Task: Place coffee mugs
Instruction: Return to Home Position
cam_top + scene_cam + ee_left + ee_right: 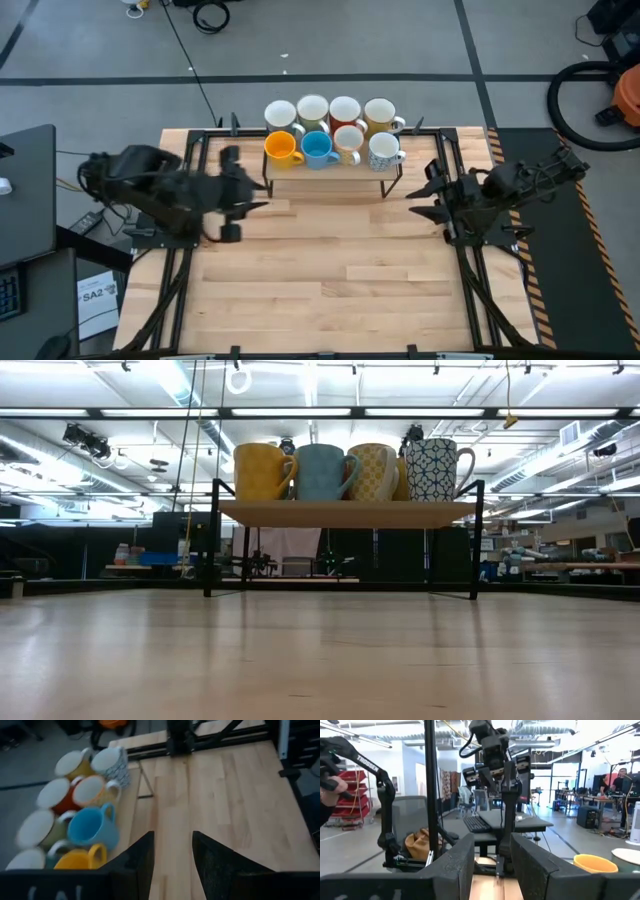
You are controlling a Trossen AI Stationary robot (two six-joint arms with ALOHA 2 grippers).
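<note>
Eight coffee mugs stand upright in two rows on a small raised shelf at the table's far middle. The front row is an orange-yellow mug, a blue mug, a cream patterned mug and a white-and-blue patterned mug. The back row holds white, olive green, red-orange and yellow mugs. The front row also shows in the low view and all the mugs in the left wrist view. My left gripper is open and empty, left of the shelf. My right gripper is open and empty, right of it.
The shelf stands on thin black legs above the wooden tabletop. Black frame rails run along the table's left and right sides. A yellow mug rim shows in the right wrist view, with people in the room beyond.
</note>
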